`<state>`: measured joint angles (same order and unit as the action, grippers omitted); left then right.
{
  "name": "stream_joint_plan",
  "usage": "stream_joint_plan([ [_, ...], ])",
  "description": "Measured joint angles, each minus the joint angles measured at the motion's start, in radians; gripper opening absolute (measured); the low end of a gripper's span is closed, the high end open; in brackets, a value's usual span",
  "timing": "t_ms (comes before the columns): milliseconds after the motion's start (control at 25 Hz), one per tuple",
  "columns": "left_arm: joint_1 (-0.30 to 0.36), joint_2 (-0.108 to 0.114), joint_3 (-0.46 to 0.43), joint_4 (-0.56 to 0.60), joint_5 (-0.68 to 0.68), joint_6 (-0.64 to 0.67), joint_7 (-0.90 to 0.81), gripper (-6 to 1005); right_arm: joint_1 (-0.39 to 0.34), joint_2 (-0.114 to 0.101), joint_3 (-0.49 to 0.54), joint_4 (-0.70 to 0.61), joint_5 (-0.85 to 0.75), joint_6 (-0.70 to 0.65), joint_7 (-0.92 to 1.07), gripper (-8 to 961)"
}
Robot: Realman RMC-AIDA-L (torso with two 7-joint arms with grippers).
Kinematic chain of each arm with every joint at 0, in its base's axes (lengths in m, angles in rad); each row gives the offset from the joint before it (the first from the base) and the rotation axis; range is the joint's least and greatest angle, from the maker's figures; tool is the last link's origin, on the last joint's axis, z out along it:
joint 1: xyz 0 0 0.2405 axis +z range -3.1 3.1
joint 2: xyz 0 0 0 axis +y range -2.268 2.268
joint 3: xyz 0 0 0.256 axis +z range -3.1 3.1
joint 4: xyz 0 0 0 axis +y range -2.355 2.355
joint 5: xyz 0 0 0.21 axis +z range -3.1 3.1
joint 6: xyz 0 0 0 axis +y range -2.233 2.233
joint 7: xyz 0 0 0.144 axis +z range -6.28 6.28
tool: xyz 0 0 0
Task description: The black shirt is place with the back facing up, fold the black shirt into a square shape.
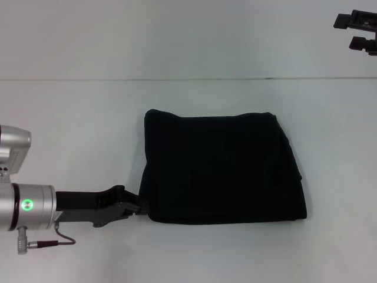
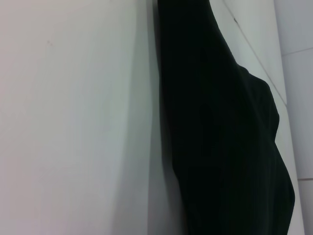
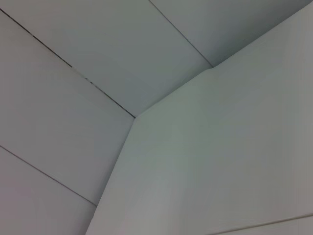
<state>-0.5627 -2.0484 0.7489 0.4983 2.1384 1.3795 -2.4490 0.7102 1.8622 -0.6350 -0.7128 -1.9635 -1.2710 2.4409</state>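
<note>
The black shirt (image 1: 221, 168) lies folded into a compact, roughly square bundle in the middle of the white table (image 1: 70, 118). No print shows on its upper face. My left gripper (image 1: 140, 206) reaches in low from the left and meets the bundle's near left corner, black against black. In the left wrist view the shirt (image 2: 220, 132) appears as a dark fold lying on the table right in front of the camera. My right gripper (image 1: 353, 32) hangs raised at the far right, well clear of the shirt, its two fingers apart with nothing between them.
A seam in the table top runs across behind the shirt. The right wrist view shows only a table corner (image 3: 220, 147) and wall panels (image 3: 73, 73).
</note>
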Motion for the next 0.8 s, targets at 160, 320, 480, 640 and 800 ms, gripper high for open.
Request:
stream_joint_plan([
  [160,0.004,0.005,0.000,0.000,0.001,0.007,0.000,118,0.000,0.000,0.000,0.000,0.000,-0.001,-0.001,898],
  [320,0.005,0.010,-0.009,0.000,0.001,0.008,0.000,136,0.000,0.000,0.000,-0.001,0.000,-0.001,-0.004,898],
  [480,0.002,0.022,-0.013,-0.001,0.010,0.028,-0.009,154,0.000,0.000,0.000,-0.001,0.000,-0.002,-0.007,898],
  [640,0.003,0.043,-0.022,0.015,0.038,0.094,-0.010,172,-0.002,0.000,0.000,-0.001,0.000,-0.004,-0.010,898],
  [800,0.019,0.070,-0.120,0.088,0.091,0.184,0.010,190,-0.008,-0.002,0.000,-0.006,0.000,-0.019,-0.045,898],
])
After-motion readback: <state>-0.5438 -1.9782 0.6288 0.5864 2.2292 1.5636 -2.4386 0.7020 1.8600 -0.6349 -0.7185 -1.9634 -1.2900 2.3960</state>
